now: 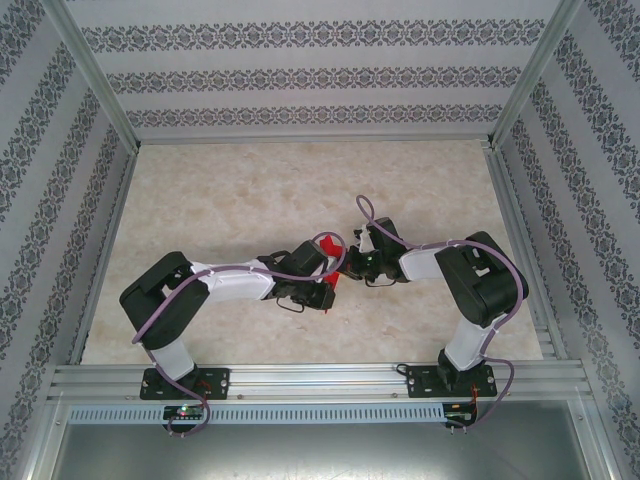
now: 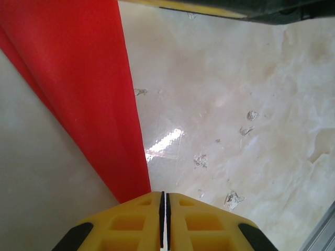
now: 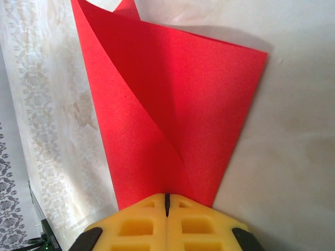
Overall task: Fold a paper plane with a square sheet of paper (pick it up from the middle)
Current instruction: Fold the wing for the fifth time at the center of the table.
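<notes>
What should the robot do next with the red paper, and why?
Probably lower the square sheet of paper onto the table and press it. Only the right gripper is shut on it, and its diagonal fold looks soft and bowed, not flat.

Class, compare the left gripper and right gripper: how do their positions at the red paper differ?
From the left gripper the red paper runs as a narrow plain band leaning left; from the right gripper it fans wide with a diagonal fold. It sits off-centre at the left gripper, centred at the right gripper. Only the right gripper is shut on it.
</notes>
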Robot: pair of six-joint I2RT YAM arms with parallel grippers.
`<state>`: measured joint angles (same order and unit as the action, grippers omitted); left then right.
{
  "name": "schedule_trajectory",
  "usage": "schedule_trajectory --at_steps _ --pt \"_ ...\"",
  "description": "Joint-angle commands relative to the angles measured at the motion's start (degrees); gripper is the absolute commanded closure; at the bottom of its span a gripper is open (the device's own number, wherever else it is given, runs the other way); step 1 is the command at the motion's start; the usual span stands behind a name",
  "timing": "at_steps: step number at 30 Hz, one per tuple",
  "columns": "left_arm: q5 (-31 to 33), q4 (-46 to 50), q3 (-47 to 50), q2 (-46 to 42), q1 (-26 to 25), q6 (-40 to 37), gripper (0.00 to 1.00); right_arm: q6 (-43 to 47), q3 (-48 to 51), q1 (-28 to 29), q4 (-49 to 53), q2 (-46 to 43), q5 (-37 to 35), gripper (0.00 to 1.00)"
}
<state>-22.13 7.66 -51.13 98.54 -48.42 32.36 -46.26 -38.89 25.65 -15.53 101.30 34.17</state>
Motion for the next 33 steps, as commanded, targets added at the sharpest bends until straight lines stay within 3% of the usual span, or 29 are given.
schedule_trajectory --at_steps 1,21,33 --pt "-0.9 0.87 0.97 0.38 -0.78 -0.51 0.87 1.81 2.78 -0.25 8.04 3.64 -7.15 0.96" --pt "-2.1 -1.59 2.12 5.24 -1.71 -0.19 0.87 1.76 3.04 -0.29 8.11 3.65 -7.37 0.96" --pt "-0.13 3.32 3.47 0.07 -4.92 -1.08 0.86 2.14 2.49 -0.45 8.98 3.47 -7.92 0.96"
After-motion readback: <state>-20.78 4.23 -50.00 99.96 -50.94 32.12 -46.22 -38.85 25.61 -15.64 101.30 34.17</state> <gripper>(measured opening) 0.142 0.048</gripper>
